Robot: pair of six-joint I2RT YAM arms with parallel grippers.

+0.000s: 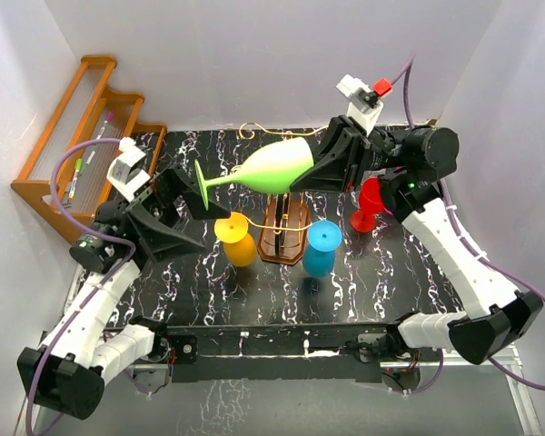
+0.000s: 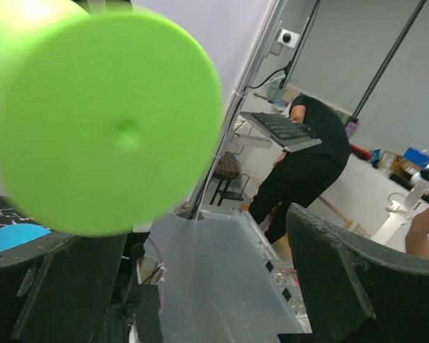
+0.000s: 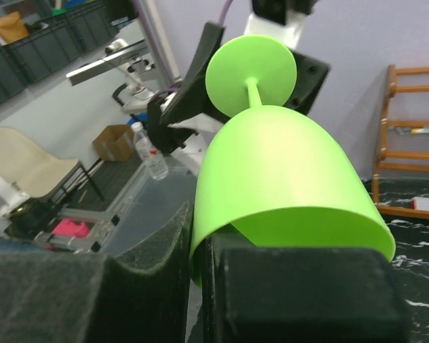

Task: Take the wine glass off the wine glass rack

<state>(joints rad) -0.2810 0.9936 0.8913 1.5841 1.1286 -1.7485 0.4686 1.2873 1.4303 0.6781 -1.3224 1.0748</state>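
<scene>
Glass: the green glass lies on its side in the air above the rack, clear of its wire arms, with the foot to the rack's left and the bowl mouth to its right.
Rack: the rack stands on the table right under the glass. The yellow, blue and red glasses sit close around it; I cannot tell whether they hang from its arms.
Right claw: the right claw, above and right of the rack, is closed on the bowl's rim, pinching the wall. It appears to carry the glass alone.
Left claw: the left claw, left of the rack, has its jaws spread wide by the foot and clamps nothing.
Why so: it looks like a handover, foot end released and bowl end taken.
Progress: the glass seems to be off the rack, but is not yet set down.
Risk: the grip is on the rim only, so the long stem could lever it loose.
</scene>
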